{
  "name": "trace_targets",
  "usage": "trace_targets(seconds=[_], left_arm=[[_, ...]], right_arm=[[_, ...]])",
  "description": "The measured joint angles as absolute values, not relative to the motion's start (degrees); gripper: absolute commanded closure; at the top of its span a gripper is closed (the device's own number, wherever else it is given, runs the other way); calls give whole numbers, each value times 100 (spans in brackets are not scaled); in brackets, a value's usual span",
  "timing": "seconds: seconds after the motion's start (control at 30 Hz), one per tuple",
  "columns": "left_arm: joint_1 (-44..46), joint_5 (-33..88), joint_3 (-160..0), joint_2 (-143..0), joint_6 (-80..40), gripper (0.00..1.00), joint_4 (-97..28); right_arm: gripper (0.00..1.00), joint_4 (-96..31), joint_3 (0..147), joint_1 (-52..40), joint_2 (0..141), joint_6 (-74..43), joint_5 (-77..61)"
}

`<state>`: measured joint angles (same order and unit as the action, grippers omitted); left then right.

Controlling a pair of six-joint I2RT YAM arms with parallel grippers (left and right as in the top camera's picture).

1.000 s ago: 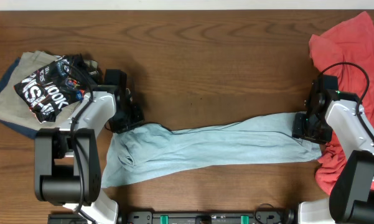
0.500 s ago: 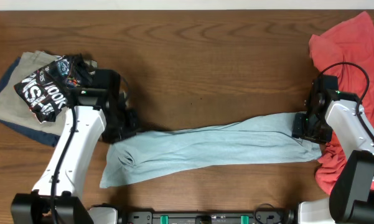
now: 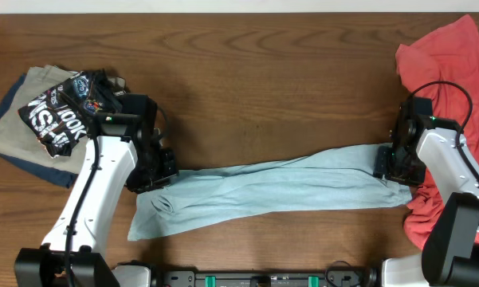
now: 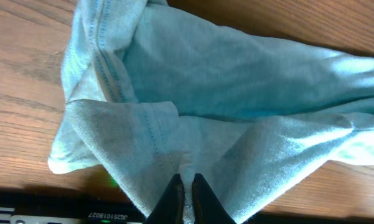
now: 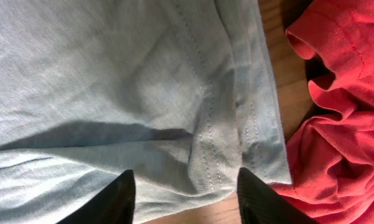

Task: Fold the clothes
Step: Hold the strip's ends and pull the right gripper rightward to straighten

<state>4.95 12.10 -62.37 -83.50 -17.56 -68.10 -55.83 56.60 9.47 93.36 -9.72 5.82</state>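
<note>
Lying far left on table (image 3: 263, 72): black lettered tee (image 3: 60, 115) atop khaki garment (image 3: 16, 127). Left jaws were pressed together, pinching fold of light blue T-shirt (image 3: 271, 187) at its left end. Shirt stretched as long band across table front. Right jaws were spread over shirt's right hem. Coral-red shirt (image 3: 446, 56) was heaped far right, just beside hem.

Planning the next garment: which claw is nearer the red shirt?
Right. The right claw sits at one end of the blue T-shirt, beside the red shirt; the left claw grips its opposite end, far from it.
</note>
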Motion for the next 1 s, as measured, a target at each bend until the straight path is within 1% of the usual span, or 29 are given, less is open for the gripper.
trace_targets(seconds=[0.17, 0.43, 0.53, 0.7, 0.77, 0.9, 0.97, 1.0], left_arm=[[495, 1179, -6237, -8350, -1756, 94, -6812], [495, 1164, -6237, -8350, -1756, 94, -6810], [495, 1164, -6237, -8350, -1756, 94, -6794], [495, 1164, -6237, -8350, -1756, 94, -6790], [495, 1162, -6237, -8350, -1756, 94, -6790], [495, 1162, -6237, -8350, -1756, 94, -6790], [495, 1162, -6237, -8350, -1756, 94, -6790], [495, 1162, -6237, -8350, -1756, 94, -6788]], right_arm=[[46, -5629, 5660, 967, 9336, -1011, 609], [46, -5551, 5426, 1264, 9336, -1260, 626], [45, -5363, 5304, 1264, 9336, -1304, 565], [46, -5072, 5188, 1264, 9336, -1323, 333], [48, -5019, 5166, 1264, 9336, -1323, 294], [58, -4989, 5094, 1264, 9336, -1350, 255], [66, -4960, 5046, 1264, 9336, -1356, 242], [73, -4945, 5026, 1264, 9336, -1361, 231]])
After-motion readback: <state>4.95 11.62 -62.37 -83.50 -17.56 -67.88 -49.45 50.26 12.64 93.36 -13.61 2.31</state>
